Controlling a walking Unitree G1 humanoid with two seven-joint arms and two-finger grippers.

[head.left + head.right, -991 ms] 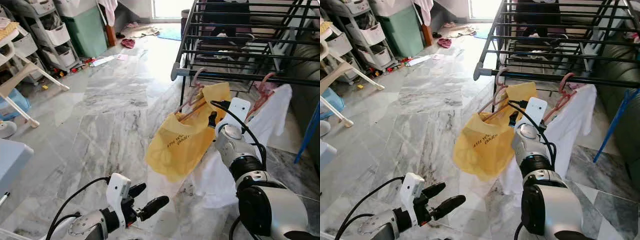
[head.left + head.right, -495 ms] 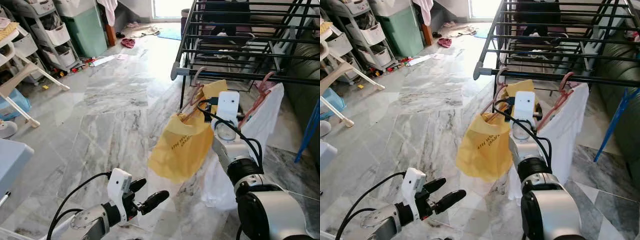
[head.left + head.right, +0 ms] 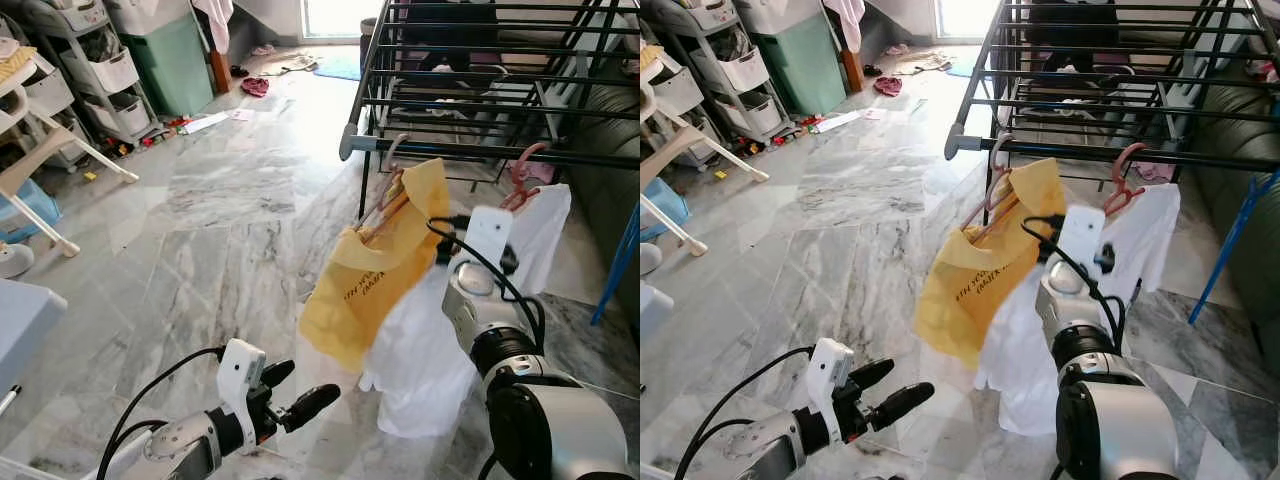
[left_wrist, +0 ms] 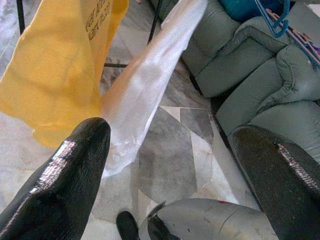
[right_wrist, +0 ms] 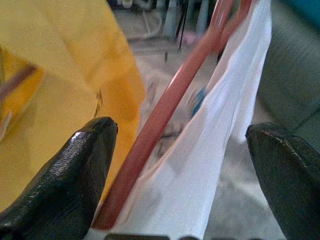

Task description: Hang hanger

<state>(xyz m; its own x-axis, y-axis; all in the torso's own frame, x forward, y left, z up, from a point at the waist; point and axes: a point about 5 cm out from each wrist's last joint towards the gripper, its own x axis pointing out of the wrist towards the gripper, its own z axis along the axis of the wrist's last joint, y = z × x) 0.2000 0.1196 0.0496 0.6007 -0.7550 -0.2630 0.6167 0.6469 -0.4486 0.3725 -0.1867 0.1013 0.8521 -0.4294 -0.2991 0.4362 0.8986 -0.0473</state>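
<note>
Head views: the pink hanger [image 3: 1124, 180] carrying the white shirt [image 3: 1040, 330] hooks on the drying rack's bar [image 3: 1110, 155], beside the yellow shirt [image 3: 985, 265]. The left jaws [image 3: 885, 392] hover low, spread, empty.

Right wrist view: the right jaws [image 5: 182, 165] gape wide, the hanger's arm [image 5: 175, 95] between them, ungripped.

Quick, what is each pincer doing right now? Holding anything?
Left pincer: open, empty, low over the floor.
Right pincer: open, holding nothing, its fingers either side of the red hanger carrying the white shirt.
</note>
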